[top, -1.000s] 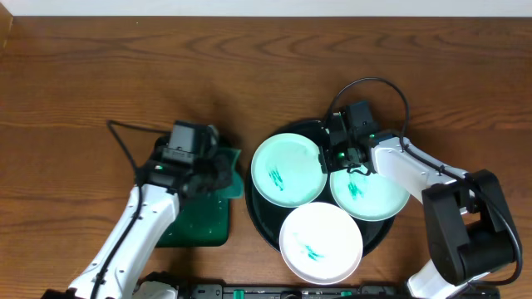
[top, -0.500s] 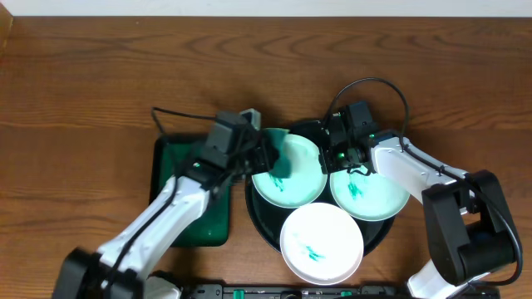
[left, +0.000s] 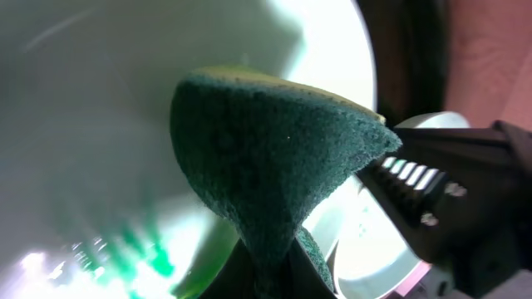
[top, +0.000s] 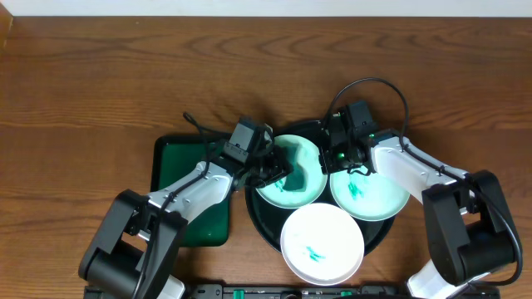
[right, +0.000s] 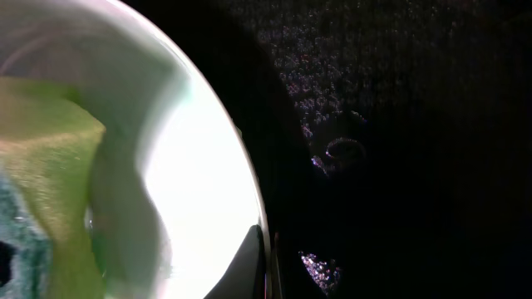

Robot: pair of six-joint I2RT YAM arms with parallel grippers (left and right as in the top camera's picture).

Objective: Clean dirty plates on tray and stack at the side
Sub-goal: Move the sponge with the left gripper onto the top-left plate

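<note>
Three plates sit on one black tray [top: 264, 218]: a left plate [top: 306, 164], a right plate [top: 378, 195] and a near plate [top: 324, 232]. The right and near plates show green scribbles. The left tool [top: 277, 172] is clamped on a green sponge [left: 266, 158], hiding the left plate's centre. The right tool [top: 339, 158] pinches that plate's rim. One green tray [top: 179, 162] lies left on the counter [top: 125, 66].
</note>
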